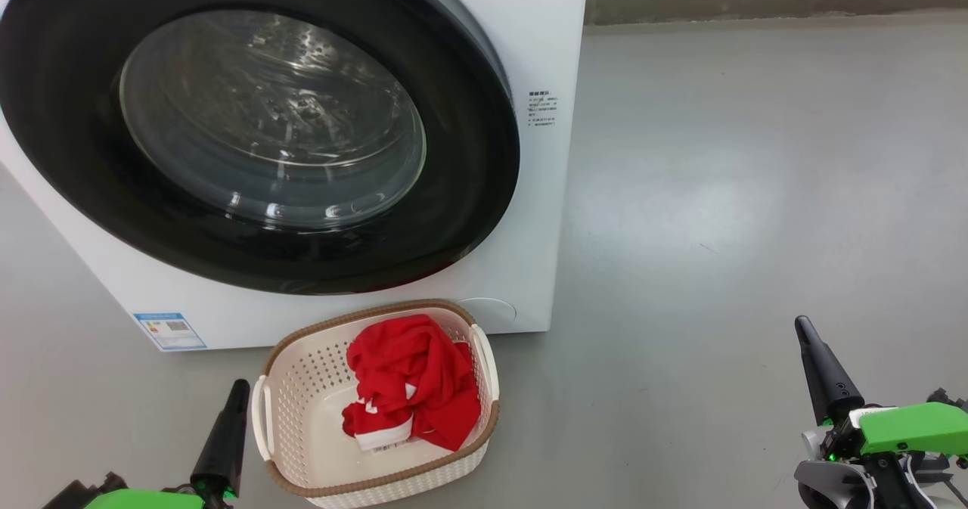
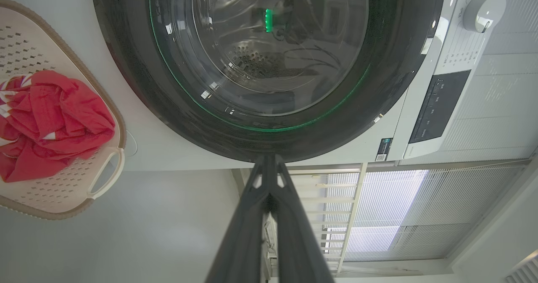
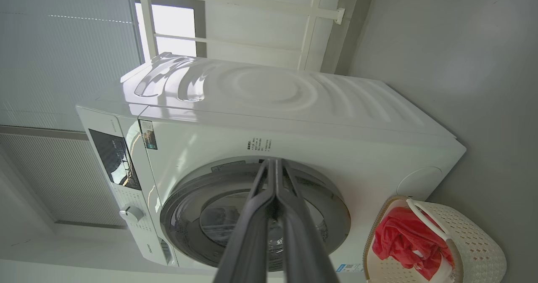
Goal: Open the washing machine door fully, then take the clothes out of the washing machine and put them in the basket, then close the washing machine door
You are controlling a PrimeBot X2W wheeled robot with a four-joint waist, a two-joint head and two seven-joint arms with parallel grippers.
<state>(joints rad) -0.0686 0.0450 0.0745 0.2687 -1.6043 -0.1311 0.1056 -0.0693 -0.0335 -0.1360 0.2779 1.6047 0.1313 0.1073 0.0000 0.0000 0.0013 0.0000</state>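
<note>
Head view: clothes [image 1: 412, 380] lie in the basket [image 1: 302, 395]; washing machine door [image 1: 257, 131] looks shut; left gripper [image 1: 240, 388] and right gripper [image 1: 804, 331] clenched, empty; left wrist view: door flush on the washing machine [image 2: 176, 148]; right wrist view agrees; closing step seems finished, only retreat remains.

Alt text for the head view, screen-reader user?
A white washing machine with its black-rimmed door closed stands behind a cream basket holding red clothes on a grey floor. The left claw and right claw, both shut and empty, sit low at either side.
</note>
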